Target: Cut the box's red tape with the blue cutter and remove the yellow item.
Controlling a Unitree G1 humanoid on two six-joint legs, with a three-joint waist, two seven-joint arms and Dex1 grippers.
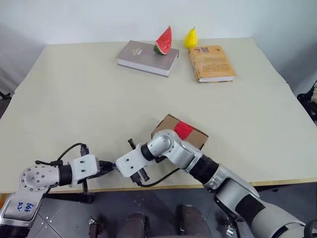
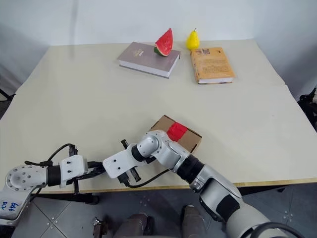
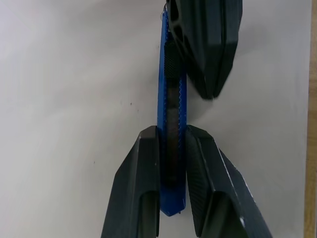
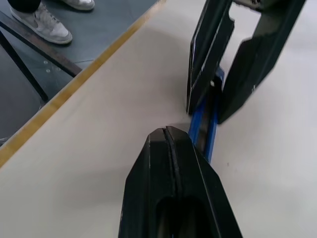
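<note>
Left wrist view shows the left tool clamped on the blue cutter, one black finger flat against each long side of the slim body, so the cutter runs straight out along the tool's line toward the right tool, whose two fingers are pressed together and meet the cutter at its far end. From the right wrist view the same meeting is seen from the other side: the closed fingers of the right tool lie against the near end of the cutter while the left tool straddles it further along. A likely reason for this pairing is that one arm steadies the handle so the other can push the slider or blade end, readying the cutter before any cut; that is a judgement, and the blade itself cannot be made out. Both tools meet low over the near edge of the bench, where the arms can reach each other easily. Just behind the right forearm sits the box, flaps down, with the red tape unbroken across its top, so the yellow item is presumably shut inside. Far across the bench lie a grey book bearing a watermelon slice, a pear and an orange book, well apart from the work
</note>
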